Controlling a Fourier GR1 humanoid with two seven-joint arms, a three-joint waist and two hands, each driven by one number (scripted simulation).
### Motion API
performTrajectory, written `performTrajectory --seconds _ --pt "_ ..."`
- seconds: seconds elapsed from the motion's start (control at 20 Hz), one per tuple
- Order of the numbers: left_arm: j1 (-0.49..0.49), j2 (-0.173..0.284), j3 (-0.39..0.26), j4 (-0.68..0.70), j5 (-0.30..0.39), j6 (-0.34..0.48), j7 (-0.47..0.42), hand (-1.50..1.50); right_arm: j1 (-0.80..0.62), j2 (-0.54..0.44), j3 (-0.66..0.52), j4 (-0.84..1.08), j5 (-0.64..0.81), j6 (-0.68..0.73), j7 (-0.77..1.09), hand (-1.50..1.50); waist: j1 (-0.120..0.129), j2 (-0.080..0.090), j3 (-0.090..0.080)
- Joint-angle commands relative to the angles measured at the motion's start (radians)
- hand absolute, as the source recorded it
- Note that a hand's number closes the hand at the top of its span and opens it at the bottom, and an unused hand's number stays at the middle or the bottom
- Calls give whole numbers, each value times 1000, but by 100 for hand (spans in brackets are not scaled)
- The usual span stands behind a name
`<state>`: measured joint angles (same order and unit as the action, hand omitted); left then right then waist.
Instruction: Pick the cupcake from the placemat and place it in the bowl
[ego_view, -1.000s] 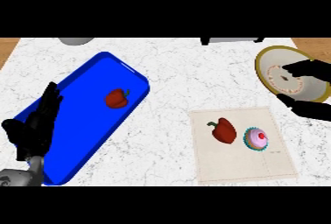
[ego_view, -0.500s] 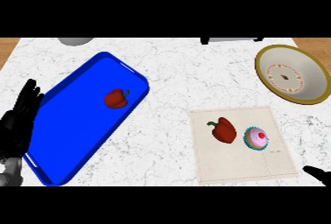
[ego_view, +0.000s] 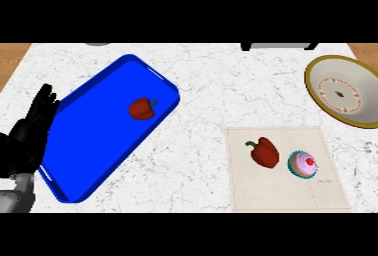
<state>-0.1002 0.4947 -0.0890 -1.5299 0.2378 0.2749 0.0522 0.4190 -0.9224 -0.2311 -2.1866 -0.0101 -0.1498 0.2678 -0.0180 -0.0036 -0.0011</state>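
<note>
A cupcake with pink frosting, a red cherry and a teal wrapper sits on the right part of a pale placemat. The bowl, cream inside with a gold rim, lies at the right edge of the counter, well above the placemat. My left hand rests open at the left edge, fingers up, beside the blue tray. My right hand does not show in the head view.
A red bell pepper lies on the placemat just left of the cupcake. A long blue tray slants across the left half, with a second red pepper on it. Dark objects sit along the counter's far edge.
The right hand, near the bowl a second ago, dropped to the lower right corner and has now left the view. The left hand has shifted slightly left of the tray.
</note>
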Motion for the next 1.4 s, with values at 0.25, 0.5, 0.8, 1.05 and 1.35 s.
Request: performTrajectory --seconds 0.25,0.5,0.8,1.05,1.35 --pt "-79 -19 -11 32 -33 -13 33 0 -195 -268 15 64 -134 297 273 -150 38 12 -1" --pt "-71 -45 -29 -12 -42 -14 53 0 -323 -261 222 186 -112 363 324 -150 67 14 1" --pt "-65 -37 18 7 -39 -41 50 0 -463 -213 326 288 -140 534 335 -150 44 8 1" --pt "-94 -56 18 30 -54 -46 49 0 -558 -137 484 354 -84 621 439 -150 43 9 1" --pt "-62 -96 20 -17 -110 -20 92 0 -627 1 519 416 81 677 449 -150 25 4 1"
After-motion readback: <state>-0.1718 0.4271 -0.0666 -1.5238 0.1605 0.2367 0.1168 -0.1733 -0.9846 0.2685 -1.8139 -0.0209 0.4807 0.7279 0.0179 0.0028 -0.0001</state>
